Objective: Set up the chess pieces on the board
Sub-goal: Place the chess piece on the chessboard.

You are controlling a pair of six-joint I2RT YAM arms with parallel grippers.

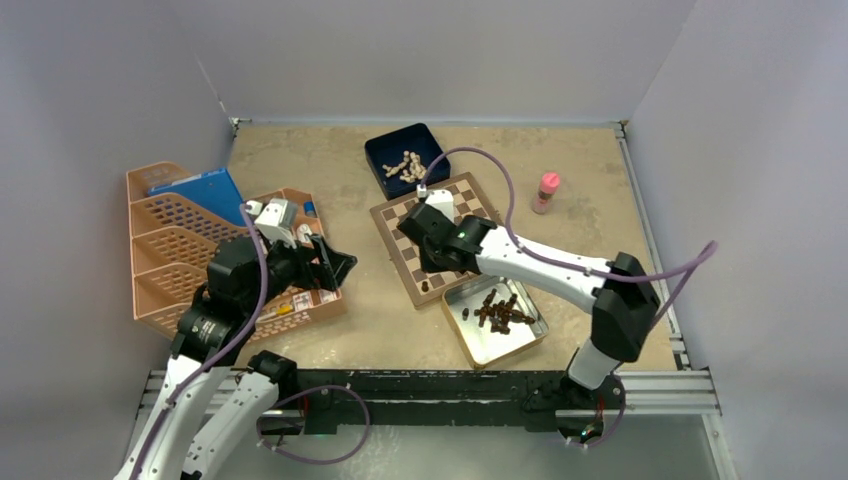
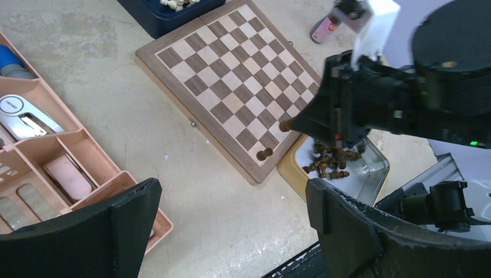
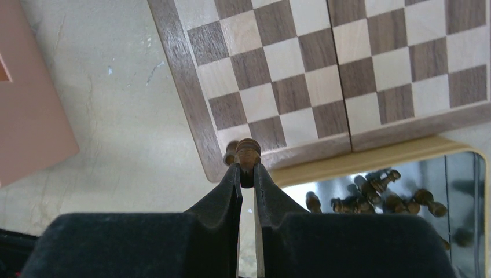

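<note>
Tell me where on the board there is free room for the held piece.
Nearly all squares of the board are bare, from the blue box side to the silver tin side. Only the near-left corner beside the tin holds a dark piece. The tin is crowded.

Board [image 1: 396,226] middle beneath right arm [image 1: 540,262]

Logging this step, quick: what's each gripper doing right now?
Left gripper: open, empty.
Right gripper: closed on a dark brown chess piece.
</note>
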